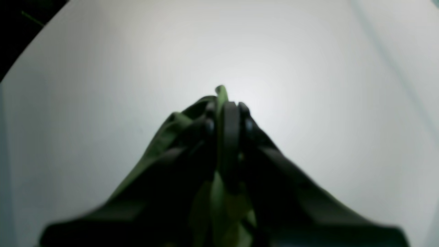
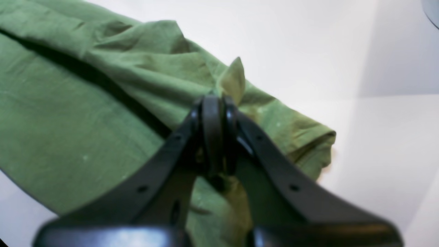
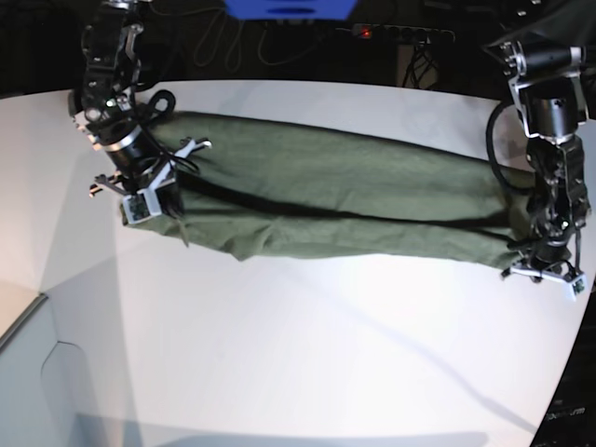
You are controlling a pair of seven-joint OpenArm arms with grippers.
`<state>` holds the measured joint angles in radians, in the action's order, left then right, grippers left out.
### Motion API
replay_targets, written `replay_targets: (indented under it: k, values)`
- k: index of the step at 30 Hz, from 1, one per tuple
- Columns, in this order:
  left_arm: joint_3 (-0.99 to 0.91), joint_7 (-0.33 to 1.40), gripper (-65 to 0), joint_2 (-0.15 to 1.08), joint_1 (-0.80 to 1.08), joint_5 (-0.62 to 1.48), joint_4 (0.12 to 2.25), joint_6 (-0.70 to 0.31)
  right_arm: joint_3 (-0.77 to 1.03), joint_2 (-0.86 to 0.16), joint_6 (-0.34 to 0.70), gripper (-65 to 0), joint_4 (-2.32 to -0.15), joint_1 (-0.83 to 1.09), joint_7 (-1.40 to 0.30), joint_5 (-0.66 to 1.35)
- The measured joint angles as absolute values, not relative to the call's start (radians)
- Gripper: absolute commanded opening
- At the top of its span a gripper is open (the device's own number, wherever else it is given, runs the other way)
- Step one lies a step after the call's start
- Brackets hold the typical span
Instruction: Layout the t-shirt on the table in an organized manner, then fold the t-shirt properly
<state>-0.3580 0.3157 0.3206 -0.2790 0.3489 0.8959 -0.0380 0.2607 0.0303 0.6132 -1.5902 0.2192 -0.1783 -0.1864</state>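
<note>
A: Where's the t-shirt (image 3: pixel 345 200) right now?

B: Stretched sideways across the far half of the table (image 3: pixel 307 354), a long olive band running between the two arms. It looks doubled lengthwise; a dark crease or shadow line runs along its middle, and the near edge hangs a little ragged toward the base view's left.

A: Left gripper (image 1: pixel 229 106)?

B: Jaws pressed together on the shirt. From its wrist camera, a thin tongue of green cloth pokes up between the black fingers, and more fabric bunches below and to one side. In the base view that arm stands on the right, wrist pointing down at the shirt's end near the table's curved edge.

A: And the right gripper (image 2: pixel 215 103)?

B: Same story, clamped on the shirt. Its wrist view shows a small peak of fabric standing up just past the closed fingertips, with the cloth spreading out wide behind it. A hemmed opening, likely a sleeve, lies just beside the gripper on bare white tabletop.

A: Is the shirt lifted?

B: Cannot tell for certain. The middle seems to rest on the table; both ends are pinched up into small folds at the jaws.

A: Anything else around?

B: Dark cables (image 3: pixel 270 42) and a blue object (image 3: pixel 291 8) beyond the far edge, blurred.
</note>
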Motion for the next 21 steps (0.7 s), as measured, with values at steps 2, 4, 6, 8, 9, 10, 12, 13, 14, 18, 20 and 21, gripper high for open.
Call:
replay_targets:
  k: [2, 4, 6, 8, 9, 10, 12, 13, 14, 18, 20, 21]
  values:
    - [-0.358, 0.317, -64.8, 0.321, -0.264, 0.350, 0.896, -0.038, 0.261, 0.030, 0.613, -65.0, -1.590, 0.220, -0.179, -0.186]
    - [-0.358, 0.320, -63.5, 0.321, -0.255, 0.350, 0.896, -0.038, 0.261, 0.030, 0.613, -65.0, -1.590, 0.220, -0.178, -0.186]
    - [-0.358, 0.319, -58.9, 0.321, -0.252, 0.350, 0.896, -0.038, 0.261, 0.030, 0.613, -65.0, -1.590, 0.220, -0.178, -0.186]
    - [-0.358, 0.313, -54.9, 0.319, -0.244, 0.353, 0.897, -0.038, 0.261, 0.030, 0.613, -65.0, -1.590, 0.220, -0.178, -0.186]
    - [-0.358, 0.312, -54.5, 0.318, -0.239, 0.353, 0.897, -0.038, 0.261, 0.030, 0.613, -65.0, -1.590, 0.219, -0.178, -0.186]
    - [-0.358, 0.313, -54.5, 0.318, -0.230, 0.352, 0.897, -0.038, 0.261, 0.030, 0.613, -65.0, -1.590, 0.220, -0.178, -0.186]
    - [-0.358, 0.318, -54.5, 0.318, -0.218, 0.353, 0.897, -0.038, 0.261, 0.030, 0.613, -65.0, -1.590, 0.220, -0.179, -0.186]
    - [-0.358, 0.318, -54.5, 0.318, -0.216, 0.352, 0.897, -0.038, 0.261, 0.030, 0.613, -65.0, -1.590, 0.220, -0.179, -0.186]
    - [-0.358, 0.318, -54.5, 0.318, -0.217, 0.353, 0.897, -0.037, 0.261, 0.030, 0.613, -65.0, -1.590, 0.220, -0.179, -0.186]
    - [-0.358, 0.315, -57.6, 0.318, -0.227, 0.353, 0.897, -0.038, 0.261, 0.030, 0.613, -65.0, -1.590, 0.220, -0.178, -0.186]
    - [-0.358, 0.314, -64.2, 0.318, -0.226, 0.353, 0.897, -0.038, 0.261, 0.030, 0.613, -65.0, -1.590, 0.220, -0.179, -0.186]
    - [-0.358, 0.315, -65.0, 0.318, -0.224, 0.352, 0.897, -0.038, 0.261, 0.030, 0.613, -65.0, -1.590, 0.220, -0.179, -0.186]
